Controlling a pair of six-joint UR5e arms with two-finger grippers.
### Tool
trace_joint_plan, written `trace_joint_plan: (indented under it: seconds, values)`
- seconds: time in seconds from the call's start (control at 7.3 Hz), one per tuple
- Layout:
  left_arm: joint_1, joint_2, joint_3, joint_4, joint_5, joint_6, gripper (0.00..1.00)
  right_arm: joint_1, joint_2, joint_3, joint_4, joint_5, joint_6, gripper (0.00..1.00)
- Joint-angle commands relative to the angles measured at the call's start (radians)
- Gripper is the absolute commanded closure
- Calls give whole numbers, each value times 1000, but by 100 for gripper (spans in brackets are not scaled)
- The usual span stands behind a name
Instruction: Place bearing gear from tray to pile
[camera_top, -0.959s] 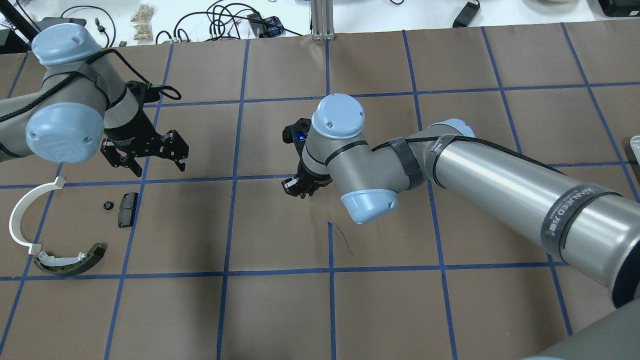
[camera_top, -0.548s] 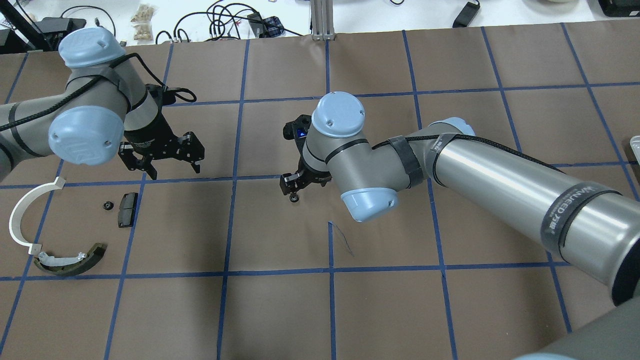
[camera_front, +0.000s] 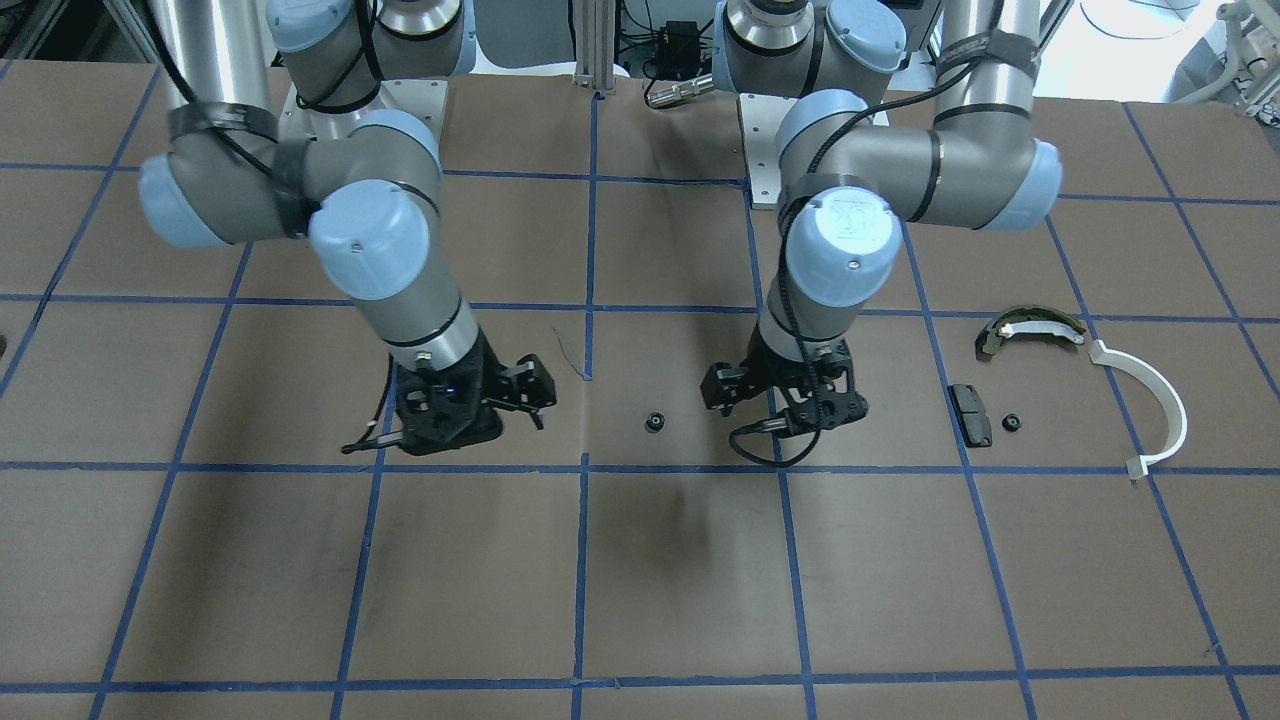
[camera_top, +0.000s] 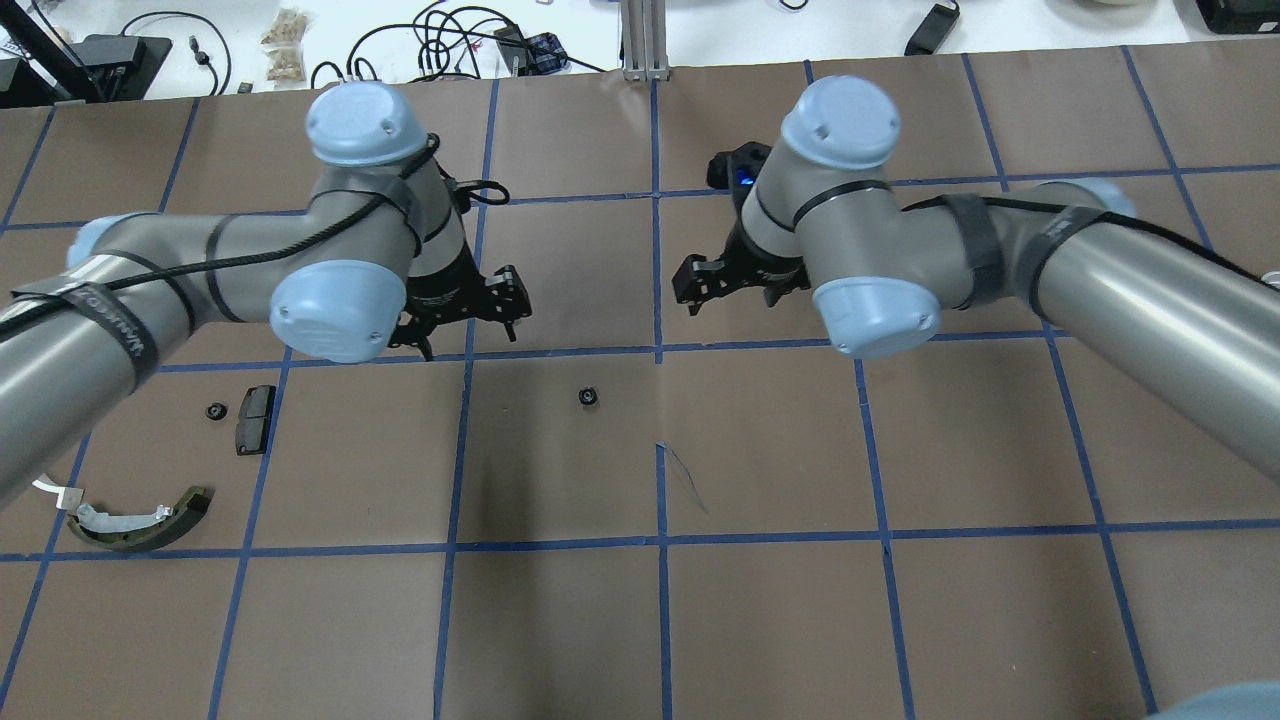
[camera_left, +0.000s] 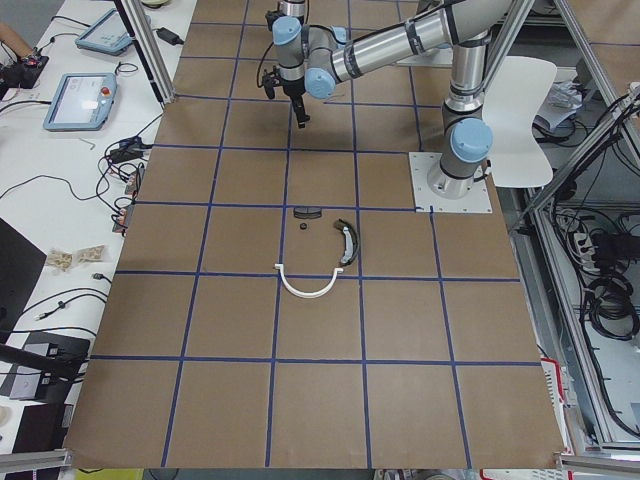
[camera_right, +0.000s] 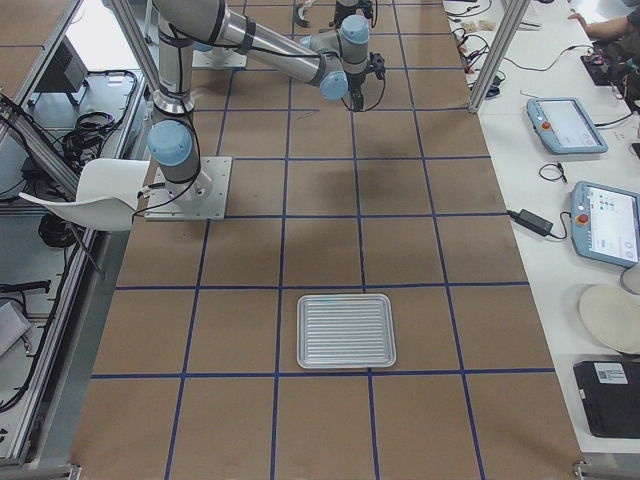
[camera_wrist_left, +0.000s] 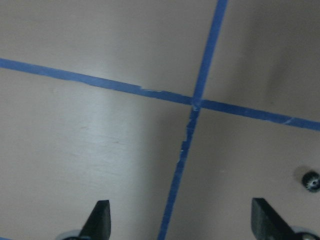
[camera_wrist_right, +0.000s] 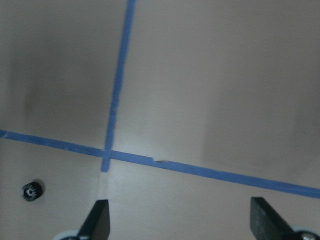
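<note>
Now the right fingers (camera_wrist_right: 100, 222), wide and empty, have backed off the gear (camera_top: 588, 396), left lying on the tabletop (camera_top: 800, 450). The left fingers (camera_wrist_left: 263, 222), also wide, have come near, likely to carry it on.

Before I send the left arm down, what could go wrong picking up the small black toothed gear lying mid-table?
1. The small black toothed gear lies outside the open left hand, not between its fingers; descending here could clip it and send it rolling.
2. The open right hand hovers close by, so the arms might collide over the middle.
</note>
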Motion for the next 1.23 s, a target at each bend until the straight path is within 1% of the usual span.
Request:
trace_joint_plan:
  seconds: [0.0, 0.14, 0.27, 0.41, 0.55, 0.69, 0.82, 0.96, 1.1]
  values:
    - [-134, -110, -20, 200, 1, -86, 0, -157, -96, -27, 197, -10, 1, 0]
    - [-169, -133, -35, 231, 3, -89, 0, -213, -151, -51, 288, -13, 6, 0]
    - [-174, -138, -67, 274, 3, -81, 0, -250, -208, -79, 383, -60, 8, 0]
    - [-174, -146, -96, 350, 3, -72, 0, -252, -246, -104, 452, -123, 14, 0]
    - [-171, -146, -107, 358, 3, -25, 0, -252, -280, -139, 536, -150, 17, 0]
    - [-171, -154, -107, 355, 3, -16, 0, -250, -302, -176, 593, -154, 35, 0]
    - [-171, -167, -106, 355, 3, -22, 0, -247, -294, -218, 595, -148, 78, 0]
    - [-171, -169, -104, 355, 2, -23, 0, -245, -273, -239, 604, -145, 86, 0]
    - [-171, -169, -106, 351, 1, -23, 0, -241, -267, -237, 602, -133, 84, 0]
